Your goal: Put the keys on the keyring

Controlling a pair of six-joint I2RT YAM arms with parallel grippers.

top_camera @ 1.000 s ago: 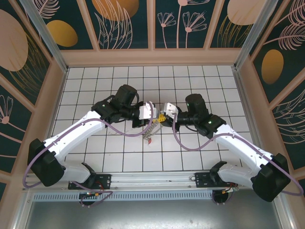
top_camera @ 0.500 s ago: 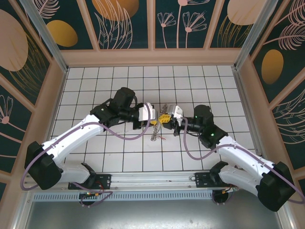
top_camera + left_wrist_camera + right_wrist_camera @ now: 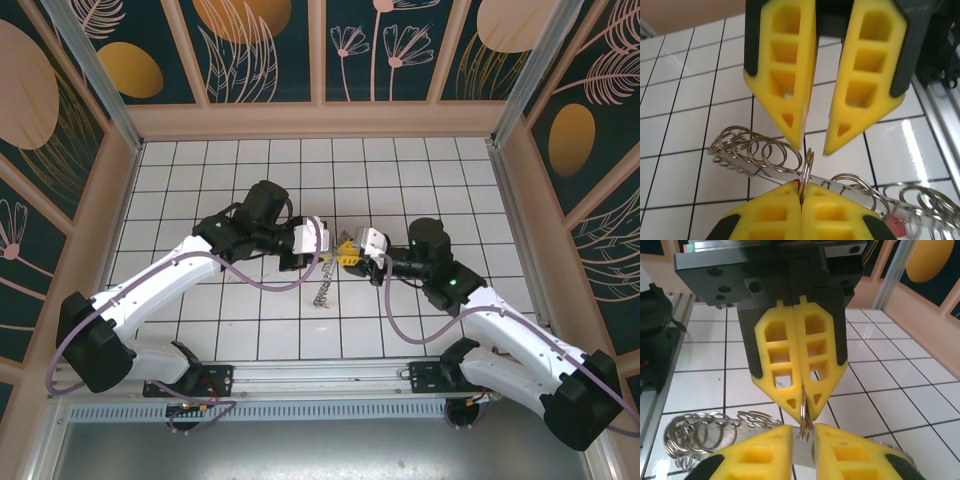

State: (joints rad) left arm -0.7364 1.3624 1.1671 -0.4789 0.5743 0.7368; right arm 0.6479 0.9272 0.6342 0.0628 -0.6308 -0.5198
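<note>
You see one keyring point(image 3: 324, 285), one red key point(image 3: 894, 226). Keyring points toward the arm bases point(image 3: 200, 378); left hand point(image 3: 802, 186) pinches it, right hand point(image 3: 803, 431) slightly open.

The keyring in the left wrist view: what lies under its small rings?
Under the keyring show white tiles and, at lower right, a red bit, probably a key head. The rings cover the rest of it.
</note>
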